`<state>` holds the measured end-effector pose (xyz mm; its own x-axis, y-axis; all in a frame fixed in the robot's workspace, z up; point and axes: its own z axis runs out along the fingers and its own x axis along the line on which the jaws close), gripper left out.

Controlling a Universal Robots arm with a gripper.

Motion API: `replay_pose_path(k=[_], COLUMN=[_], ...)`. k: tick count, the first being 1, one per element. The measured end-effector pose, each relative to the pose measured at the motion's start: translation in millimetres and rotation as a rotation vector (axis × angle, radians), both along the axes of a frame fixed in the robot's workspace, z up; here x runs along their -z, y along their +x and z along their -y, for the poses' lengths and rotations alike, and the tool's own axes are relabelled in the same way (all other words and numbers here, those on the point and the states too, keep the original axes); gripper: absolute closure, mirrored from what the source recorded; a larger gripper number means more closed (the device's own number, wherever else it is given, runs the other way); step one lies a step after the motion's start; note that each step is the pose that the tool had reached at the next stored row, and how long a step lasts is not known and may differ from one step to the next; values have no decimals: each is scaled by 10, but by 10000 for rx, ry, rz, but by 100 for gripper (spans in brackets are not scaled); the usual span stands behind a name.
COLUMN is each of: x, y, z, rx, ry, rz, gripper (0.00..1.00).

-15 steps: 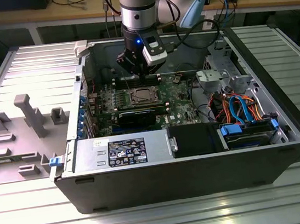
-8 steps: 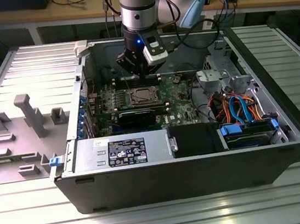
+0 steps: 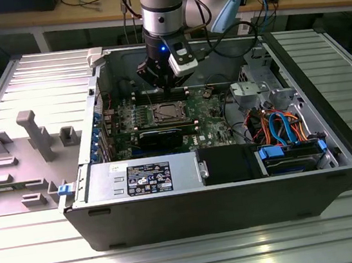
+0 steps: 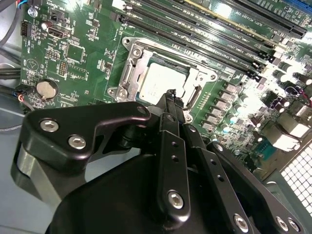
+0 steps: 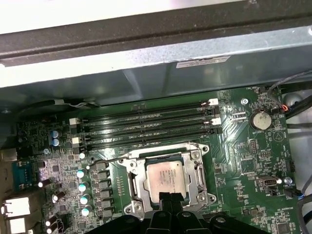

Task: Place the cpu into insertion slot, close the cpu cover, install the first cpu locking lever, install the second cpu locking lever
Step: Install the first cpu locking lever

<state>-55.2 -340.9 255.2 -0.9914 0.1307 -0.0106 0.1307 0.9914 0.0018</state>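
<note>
- I am seeing the cpu [image 5: 165, 179] lying flat in the socket on the motherboard [image 5: 234, 161], its silvery top showing through the window of the cpu cover [image 5: 198, 171], which is lying down around it.
- In the second wrist view the cpu [image 4: 158, 83] is sitting just past the tips of the fingers [image 4: 171, 97], inside the cover [image 4: 130, 73].
- The motherboard is sitting inside the open computer case [image 3: 332, 130], which is resting on the table [image 3: 180, 260]; the exterior view is showing the socket [image 3: 165, 113] mid-board.
- Both wrist views are giving me the memory slots [image 5: 146, 127] beside the socket; the exterior view adds the grey power supply [image 3: 143, 176] and orange and blue cables [image 3: 279, 124].
- The gripper [image 3: 165, 89] is hovering just above the socket's edge, fingers pressed together, holding nothing.
</note>
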Motion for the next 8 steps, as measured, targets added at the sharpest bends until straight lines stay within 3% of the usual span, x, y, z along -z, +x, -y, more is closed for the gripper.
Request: replay_pose_path(k=[8], x=[0], y=[0], z=[0], rx=[-326], ry=[0], rz=[0], gripper=[89])
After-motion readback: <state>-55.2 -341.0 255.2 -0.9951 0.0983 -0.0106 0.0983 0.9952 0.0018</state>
